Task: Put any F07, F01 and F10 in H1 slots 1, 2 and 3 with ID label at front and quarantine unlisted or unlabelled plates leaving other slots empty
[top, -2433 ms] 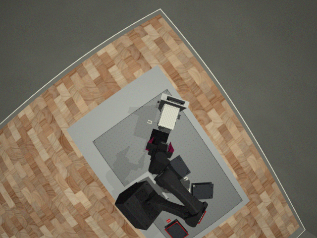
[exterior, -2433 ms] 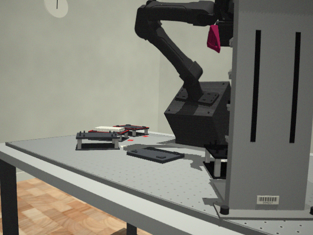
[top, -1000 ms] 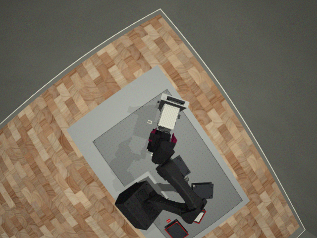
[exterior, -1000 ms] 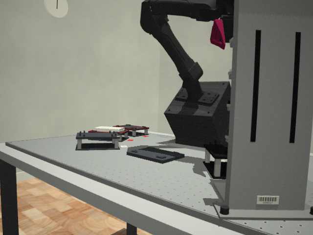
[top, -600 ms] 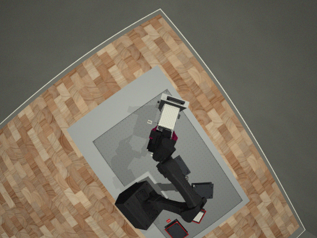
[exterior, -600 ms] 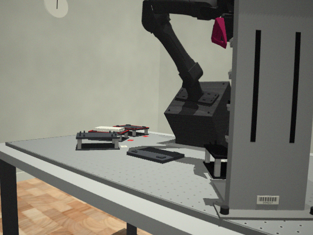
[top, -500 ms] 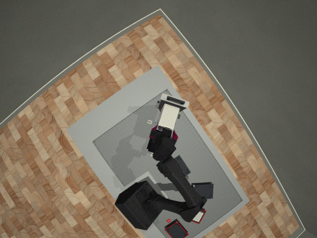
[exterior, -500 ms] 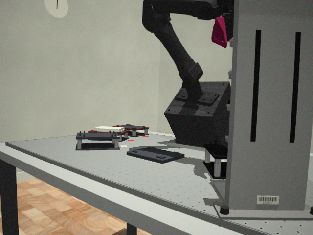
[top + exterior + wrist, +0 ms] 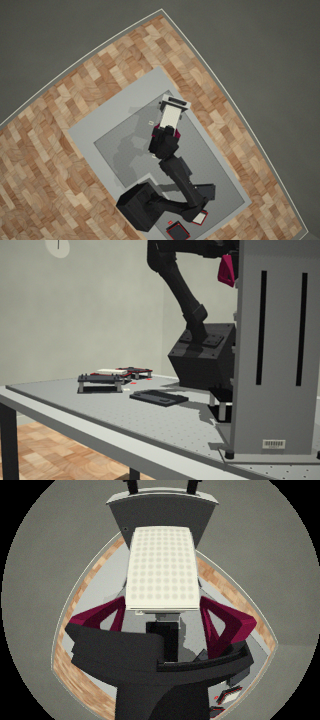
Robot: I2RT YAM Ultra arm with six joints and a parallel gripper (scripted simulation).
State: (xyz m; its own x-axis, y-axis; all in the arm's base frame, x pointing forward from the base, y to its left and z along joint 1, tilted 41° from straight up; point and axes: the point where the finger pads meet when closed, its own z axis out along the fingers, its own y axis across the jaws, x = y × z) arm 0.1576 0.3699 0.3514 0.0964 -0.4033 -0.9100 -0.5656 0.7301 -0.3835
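The grey plate hotel H1 point(image 9: 187, 104) point(image 9: 279, 348) point(image 9: 127, 514) stands at the far end of the deck. A white 96-well plate point(image 9: 169, 116) point(image 9: 163, 567) lies on a high shelf and sticks out of the hotel's front towards the arm. My gripper point(image 9: 167, 130) point(image 9: 162, 600) is open, with its magenta fingers on either side of the plate's near end and a gap to each side. In the side view only one finger point(image 9: 226, 271) shows, high up beside the hotel's front edge. The lower shelves are hidden.
A second white plate point(image 9: 199, 218) point(image 9: 111, 371) sits in one red-edged quarantine nest. The other red-edged nest point(image 9: 178, 231) point(image 9: 134, 369) holds nothing. A raised black nest point(image 9: 99, 379), a flat black nest point(image 9: 158, 397) and a nest point(image 9: 219, 395) by the hotel are bare.
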